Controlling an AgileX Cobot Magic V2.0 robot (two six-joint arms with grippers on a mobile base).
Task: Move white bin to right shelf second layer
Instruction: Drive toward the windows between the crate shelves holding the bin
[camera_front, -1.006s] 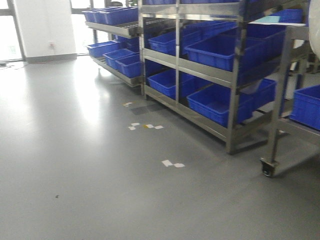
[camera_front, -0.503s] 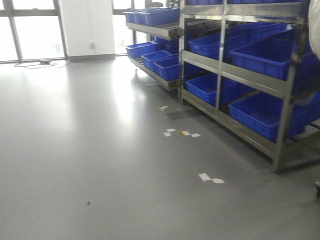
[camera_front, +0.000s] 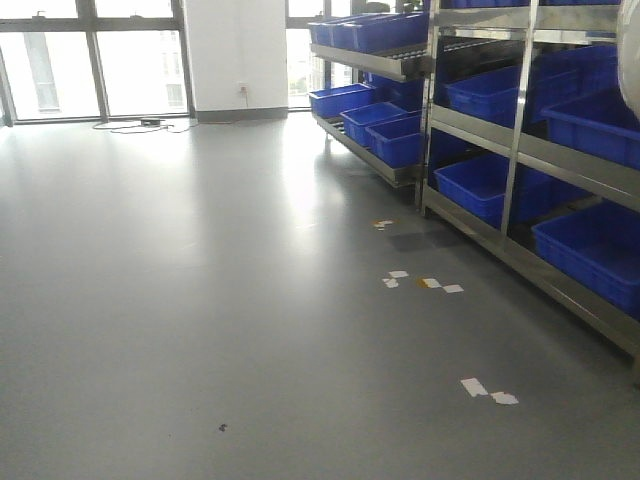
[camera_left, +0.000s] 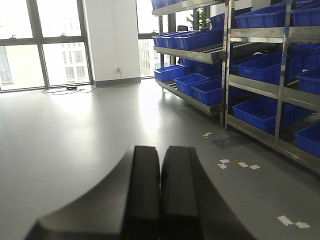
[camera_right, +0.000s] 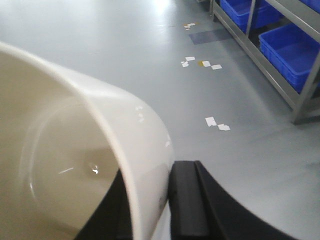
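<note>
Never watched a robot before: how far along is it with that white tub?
Done: the white bin is picked up, its wall clamped by the right gripper. In hand: held over the floor; left gripper shut, empty. Left: placing it on the steel racks.

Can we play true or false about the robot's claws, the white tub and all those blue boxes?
1. The right claw grips the white bin by its wall. True.
2. The steel shelves hold blue crates. True.
3. The left claw holds one of the blue crates. False: it is shut with nothing in it.
4. The white bin is full of toys. False: the part of its inside that shows is empty.
5. The white bin stands on a shelf. False: it hangs in the right claw above the grey floor.
</note>
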